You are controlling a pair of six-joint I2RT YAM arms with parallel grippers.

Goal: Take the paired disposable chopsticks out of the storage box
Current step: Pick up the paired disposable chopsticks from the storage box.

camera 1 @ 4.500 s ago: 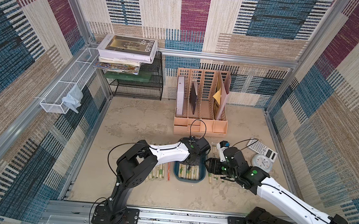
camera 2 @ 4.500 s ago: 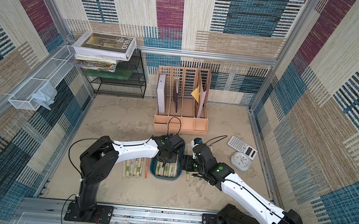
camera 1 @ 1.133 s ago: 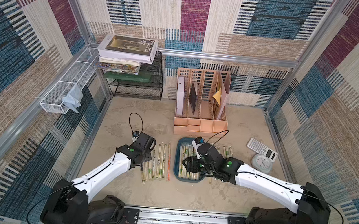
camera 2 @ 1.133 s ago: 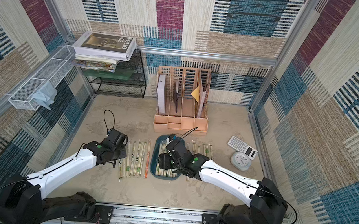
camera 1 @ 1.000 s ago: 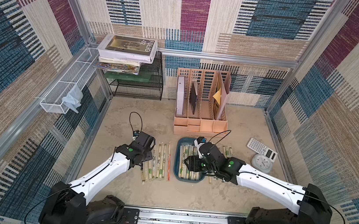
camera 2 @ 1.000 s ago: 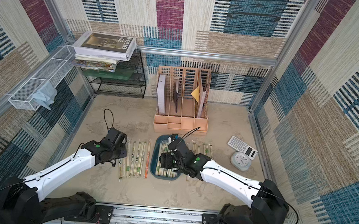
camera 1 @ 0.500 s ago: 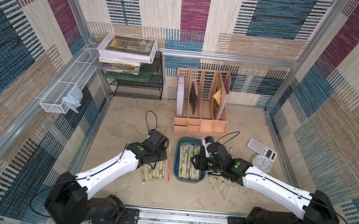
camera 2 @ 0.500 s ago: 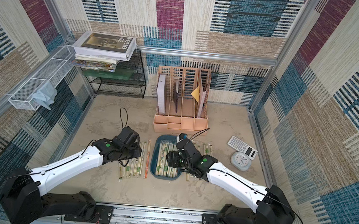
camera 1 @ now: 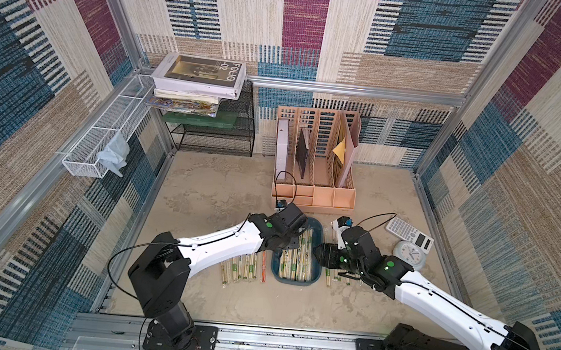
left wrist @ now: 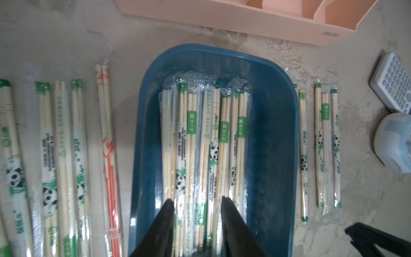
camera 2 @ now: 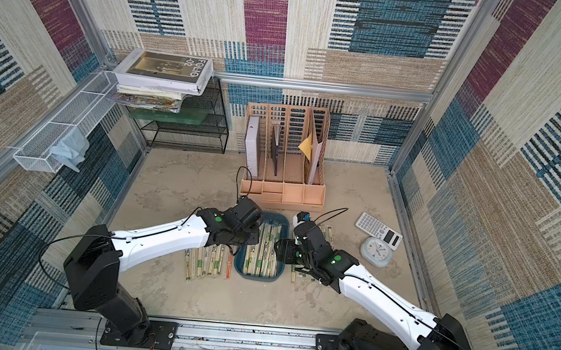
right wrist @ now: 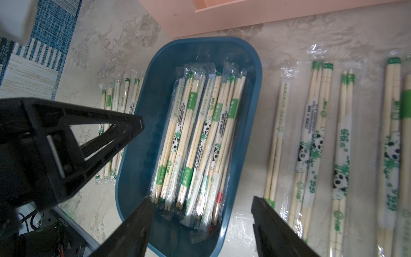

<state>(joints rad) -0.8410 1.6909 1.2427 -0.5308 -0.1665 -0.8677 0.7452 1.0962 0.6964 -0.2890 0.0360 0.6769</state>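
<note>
The storage box (camera 1: 293, 282) (camera 2: 256, 278) is a dark teal tray in mid-table, holding several paired disposable chopsticks (camera 1: 298, 260) (left wrist: 200, 138) (right wrist: 200, 133) in clear wrappers. My left gripper (camera 1: 298, 244) (left wrist: 197, 201) hangs open over the box, its fingers (left wrist: 169, 207) above the pile. My right gripper (camera 1: 320, 254) (right wrist: 201, 207) is wide open across the box's right wall, with one finger over the inside and the other over the table. More wrapped pairs lie in rows left (camera 1: 243, 268) (left wrist: 62, 144) and right (camera 1: 332, 278) (right wrist: 322, 144) of the box, including an orange-red one (left wrist: 106, 144).
A peach file organizer (camera 1: 313, 190) stands just behind the box. A calculator (camera 1: 409, 233) and a round white clock (camera 1: 409, 254) lie at the right. A black mesh rack (camera 1: 215, 132) with books sits at the back left, and a white wire basket (camera 1: 104, 134) hangs on the left wall.
My left arm swung right, from above the laid-out row to over the box. My right gripper drew back from inside the box to its right wall.
</note>
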